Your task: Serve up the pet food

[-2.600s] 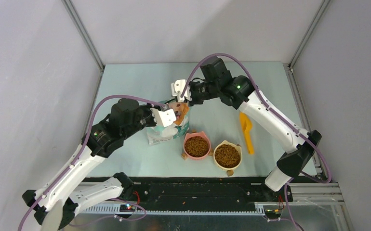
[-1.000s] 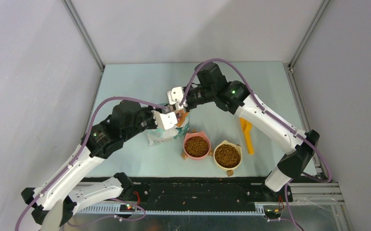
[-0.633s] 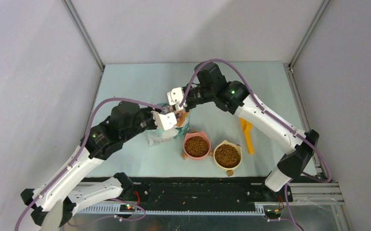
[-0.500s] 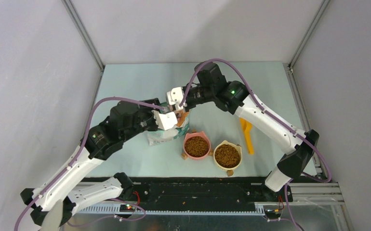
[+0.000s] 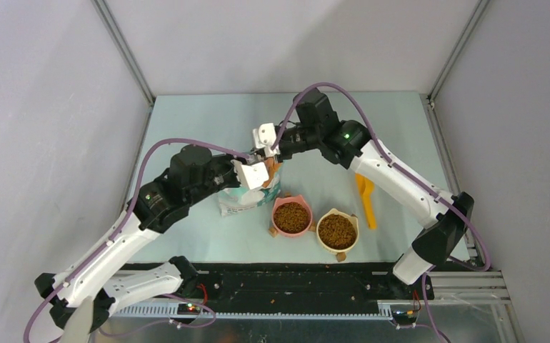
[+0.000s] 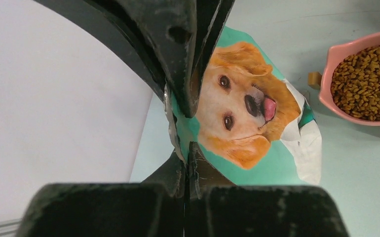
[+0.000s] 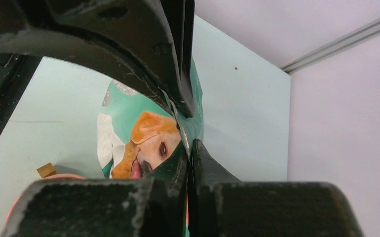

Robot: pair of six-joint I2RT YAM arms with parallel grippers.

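Here both arms reach inward and meet over the green-and-white foil bag (image 5: 249,197), which stands on the pale blue table (image 5: 201,121) with its printed golden dog facing the bowls. The left claw (image 5: 258,173) is pressed together on the bag's top edge from the left side. The right claw (image 5: 268,143) is likewise pinched shut on that same top edge from the far side, and the two sit just beside each other. The wrist views show foil squeezed between each pair of fingers. The bag's mouth is hidden behind the claws, so I cannot tell whether it is open.

The kibble (image 5: 292,214), small dark-brown pellets, fills the pink cat-eared bowl (image 5: 279,225) just right of the bag's foot. More of it fills the yellow bowl (image 5: 323,240), which touches the pink one on its right. An orange scoop (image 5: 366,197) lies flat on the table right of the bowls, apart from them, with its handle pointing toward the near edge.
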